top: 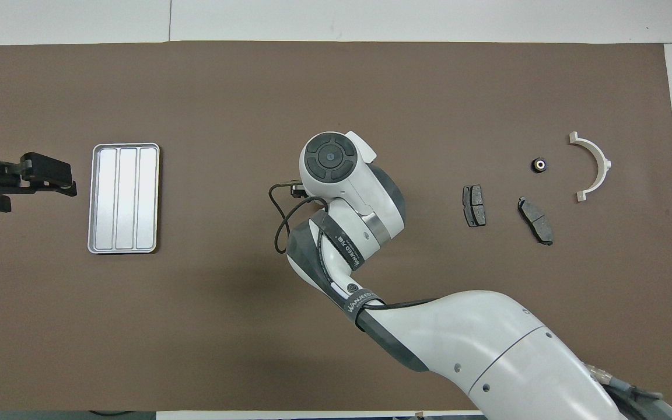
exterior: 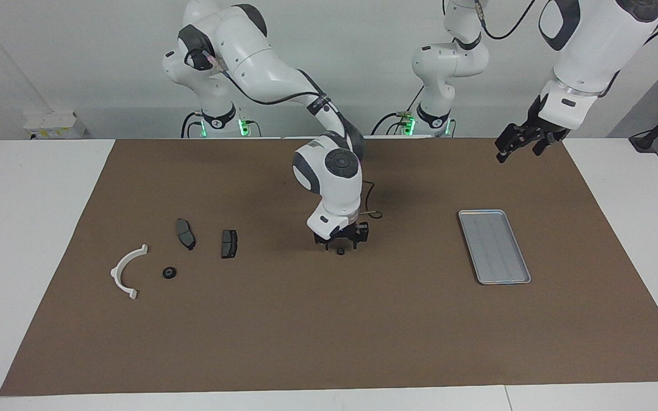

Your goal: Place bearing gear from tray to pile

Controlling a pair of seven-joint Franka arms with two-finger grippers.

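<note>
Bearing gear (exterior: 340, 251): small, dark, round part, sitting on the brown mat (exterior: 329, 342) mid-bench, between the tray and the pile, well apart from both. In the overhead view the right arm's wrist hides it. A second small dark round part (exterior: 169, 273) (pale centre seen from above) lies in the pile, between the white bracket (exterior: 126, 269) and the two brake pads (exterior: 185, 233).

Tray (exterior: 494, 246): flat silver-grey metal, rounded corners, raised rim, lengthwise ridges, nothing in it, toward the left arm's end of the bench.

Pile: white semicircular bracket, two dark grey pads side by side but apart, plus the round part, all toward the right arm's end.

Right arm: reaches in from its base to the bench centre, elbow bent, wrist pointing straight down. Right end effector (exterior: 341, 246) is low at the mat, fingers either side of the bearing gear; they are still open and stand clear of it.

Left arm: waiting, raised, forearm angled down. Left end effector (exterior: 513, 145) hangs high over the mat, about midway between front and back, by the tray's end of the bench; it is released, fingers apart, holding nothing.
</note>
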